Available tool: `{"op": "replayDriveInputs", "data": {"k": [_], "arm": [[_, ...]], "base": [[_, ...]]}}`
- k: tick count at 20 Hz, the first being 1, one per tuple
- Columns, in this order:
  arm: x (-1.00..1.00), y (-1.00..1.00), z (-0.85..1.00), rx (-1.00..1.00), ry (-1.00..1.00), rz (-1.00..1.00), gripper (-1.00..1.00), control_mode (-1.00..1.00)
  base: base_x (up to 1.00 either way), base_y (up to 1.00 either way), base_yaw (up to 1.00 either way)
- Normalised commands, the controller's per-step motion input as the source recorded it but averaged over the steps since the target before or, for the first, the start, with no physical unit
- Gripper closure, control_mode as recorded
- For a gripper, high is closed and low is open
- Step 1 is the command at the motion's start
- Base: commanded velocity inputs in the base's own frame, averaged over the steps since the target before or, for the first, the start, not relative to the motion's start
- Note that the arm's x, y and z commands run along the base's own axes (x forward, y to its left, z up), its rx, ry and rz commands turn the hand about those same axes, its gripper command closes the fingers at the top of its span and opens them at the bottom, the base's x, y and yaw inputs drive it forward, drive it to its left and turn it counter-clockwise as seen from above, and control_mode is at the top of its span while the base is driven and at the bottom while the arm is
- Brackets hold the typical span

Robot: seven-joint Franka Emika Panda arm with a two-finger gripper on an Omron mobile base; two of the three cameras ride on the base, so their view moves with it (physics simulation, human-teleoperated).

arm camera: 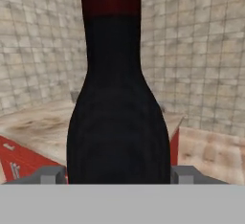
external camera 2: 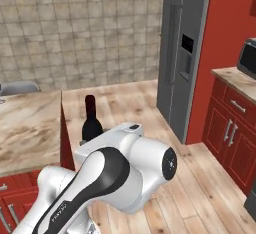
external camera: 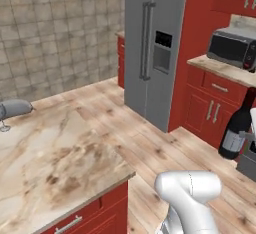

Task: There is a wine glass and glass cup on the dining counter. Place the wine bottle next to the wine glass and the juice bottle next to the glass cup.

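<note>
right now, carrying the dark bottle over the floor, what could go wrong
The dark glass wine bottle with a pale grey label hangs over the wooden floor, held high on its body by the gripper; a slip would probably drop it. Its base could also clip the edge of the beige marbled dining counter.

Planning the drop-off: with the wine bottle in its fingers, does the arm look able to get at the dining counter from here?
Probably not yet: the wine bottle hangs over the floor, well clear of the dining counter. Nothing blocks the way.

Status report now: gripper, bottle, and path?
Gripper shut on wine bottle, carried above floor. Dining counter ahead. Path looks free.
</note>
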Motion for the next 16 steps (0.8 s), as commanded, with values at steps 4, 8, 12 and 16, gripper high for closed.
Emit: {"op": "replayDriveInputs", "data": {"k": [4,8,12,16], "arm": [[0.0,0.0,0.0,0.0,0.0,0.0,1.0,1.0],[0.0,0.0,0.0,0.0,0.0,0.0,1.0,1.0],[0.0,0.0,0.0,0.0,0.0,0.0,1.0,1.0],[0.0,0.0,0.0,0.0,0.0,0.0,1.0,1.0]], "base": [[0.71,-0.3,0.32],[0.71,-0.3,0.32],[0.72,-0.3,0.31],[0.73,-0.3,0.31]]}}
